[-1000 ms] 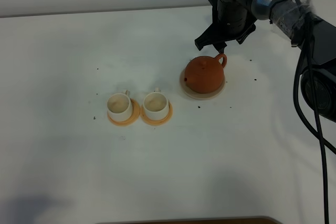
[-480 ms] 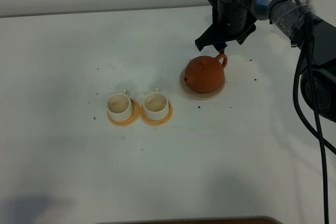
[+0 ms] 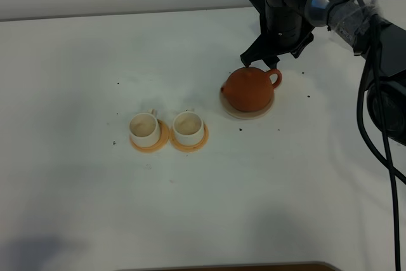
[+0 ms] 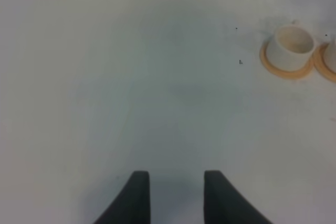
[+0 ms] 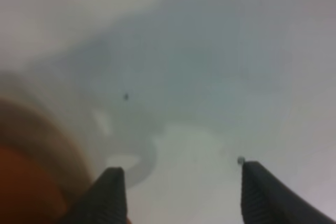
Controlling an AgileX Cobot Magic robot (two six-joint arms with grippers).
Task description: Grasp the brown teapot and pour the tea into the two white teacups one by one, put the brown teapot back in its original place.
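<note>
The brown teapot (image 3: 249, 90) sits on its pale round coaster (image 3: 246, 113), spout to the left and loop handle (image 3: 275, 79) to the right. My right gripper (image 3: 259, 63) hangs open right behind and above it, one finger near the handle. In the right wrist view the open gripper (image 5: 181, 179) shows a blurred brown teapot (image 5: 23, 182) beside one fingertip (image 5: 111, 187). The two white teacups (image 3: 144, 127) (image 3: 188, 126) stand side by side at the left. My left gripper (image 4: 176, 184) is open over bare table, with one teacup (image 4: 290, 47) further ahead.
Each cup rests on a small orange coaster (image 3: 151, 140) (image 3: 190, 142). Dark specks dot the white table (image 3: 266, 188). The right arm's cables (image 3: 374, 125) hang along the right edge. A wall runs behind the table's far edge.
The right gripper has shifted slightly right and lower behind the teapot. The teapot has turned on its coaster, its handle swinging to the right. The cups have not moved.
</note>
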